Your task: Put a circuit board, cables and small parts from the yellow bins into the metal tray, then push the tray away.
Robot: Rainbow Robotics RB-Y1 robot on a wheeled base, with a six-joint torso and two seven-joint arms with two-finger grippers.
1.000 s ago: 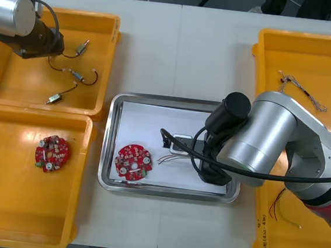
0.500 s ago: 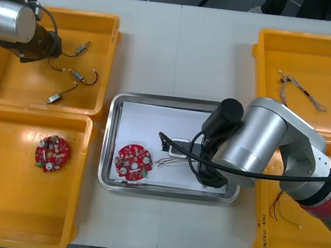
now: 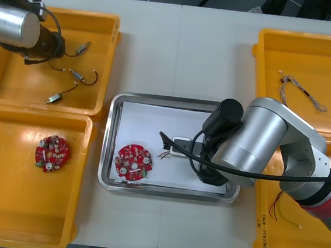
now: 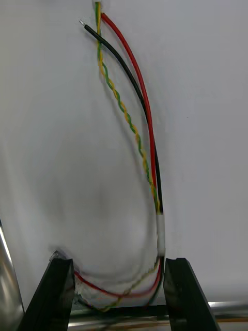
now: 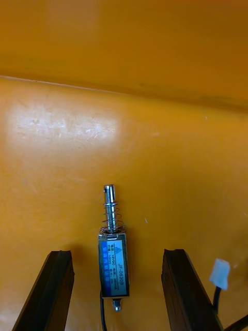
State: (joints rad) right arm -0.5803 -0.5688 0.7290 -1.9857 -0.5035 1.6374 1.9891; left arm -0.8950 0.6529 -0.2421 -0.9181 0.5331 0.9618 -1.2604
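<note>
The metal tray (image 3: pixel 109 145), white inside, holds a round red circuit board (image 3: pixel 134 161) and the bare ends of a cable (image 3: pixel 165 155). My right arm (image 3: pixel 251 144) hangs over the tray's right part. In the right wrist view my right gripper (image 4: pixel 118 297) stands open, and the red, black and yellow-green cable (image 4: pixel 147 150) lies loose on the white floor between its fingers. My left gripper (image 5: pixel 118 292) is open low over the far left yellow bin (image 3: pixel 107 24), with a small metal part (image 5: pixel 112 261) lying between its fingers, untouched.
The far left bin also holds small metal parts with black leads (image 3: pixel 76 74). A second red board (image 3: pixel 52 153) lies in the near left bin. A twisted cable (image 3: pixel 300 90) is in the far right bin, and red and yellow cable (image 3: pixel 277 208) in the near right one.
My right gripper has opened and let the cable drop onto the tray; its wire ends drew back a little. The left arm shifted slightly right over the far left bin.
</note>
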